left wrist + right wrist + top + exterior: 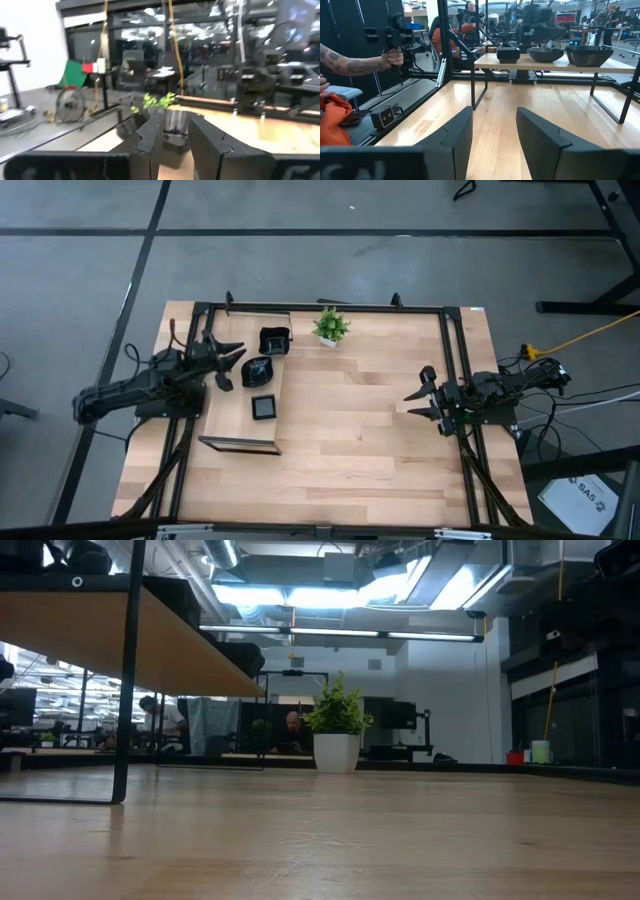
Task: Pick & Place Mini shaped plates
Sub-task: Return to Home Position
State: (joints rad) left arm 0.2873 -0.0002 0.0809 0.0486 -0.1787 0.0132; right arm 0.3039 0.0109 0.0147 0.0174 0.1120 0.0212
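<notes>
Three lots of mini shaped plates, all glossy black, sit on a raised wooden shelf (240, 420) at the table's left: a wavy square one (275, 340) at the far end, a rounded one (258, 369) in the middle and a flat square stack (264, 406) nearer. My left gripper (232, 368) stands open at the shelf's left edge, level, pointing at the rounded plate and touching nothing. In the left wrist view a dark stack (175, 132) shows beyond the gap of that gripper (175, 147). My right gripper (418, 392) waits open at the table's right, facing the shelf (555, 62).
A small green potted plant (331, 325) stands at the table's far middle, also in the low view (338, 730). The shelf's black legs (125, 670) stand on the table. Bare wood (350, 430) lies between shelf and right arm. A person's forearm (355, 62) shows beyond the table.
</notes>
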